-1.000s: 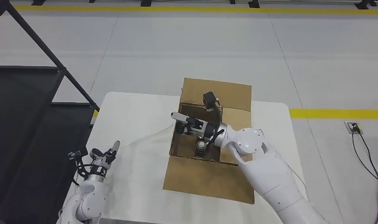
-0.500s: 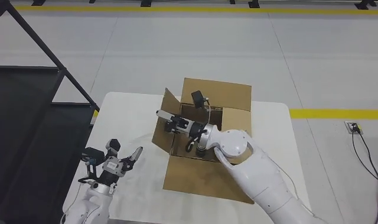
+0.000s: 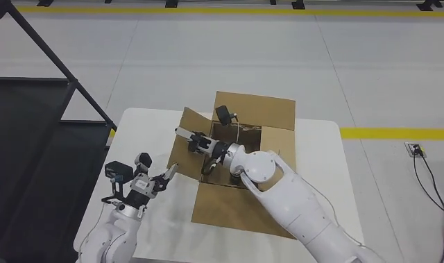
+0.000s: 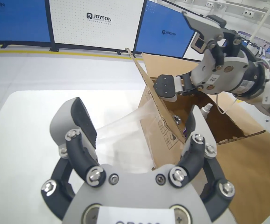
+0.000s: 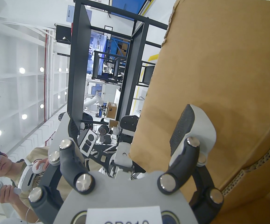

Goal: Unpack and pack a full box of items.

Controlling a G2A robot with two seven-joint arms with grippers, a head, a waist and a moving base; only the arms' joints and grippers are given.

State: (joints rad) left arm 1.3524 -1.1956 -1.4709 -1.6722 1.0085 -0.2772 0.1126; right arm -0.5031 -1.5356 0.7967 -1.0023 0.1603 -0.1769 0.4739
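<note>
At the left of the white desk (image 3: 139, 131), the left hand (image 3: 158, 164) is held high above the bare surface, pointed toward the cardboard box (image 3: 236, 211). Its fingers are spread wide and nothing is held between them. The box is placed just beyond its fingertips, apart from them.

A strip of clear plastic film (image 4: 125, 122) is stretched from the outer face of the box toward the desk, between the left hand and the box.

The left flap (image 4: 165, 129) of the box is raised and tilted outward, away from the opening. The right hand (image 3: 198, 139) is positioned at this flap, reaching across the open top from the right. Its fingers are also spread wide. One pad is set close against the inner face of the flap, and the other finger is lifted well clear above it. In the right wrist view the edge of the flap is seen between the two fingers, but it is not clamped. Whether the lower pad touches the cardboard cannot be told.

The box is placed at the middle of the desk with its other flaps open. A small white bottle (image 4: 206, 107) is seen inside it, below the right hand.
</note>
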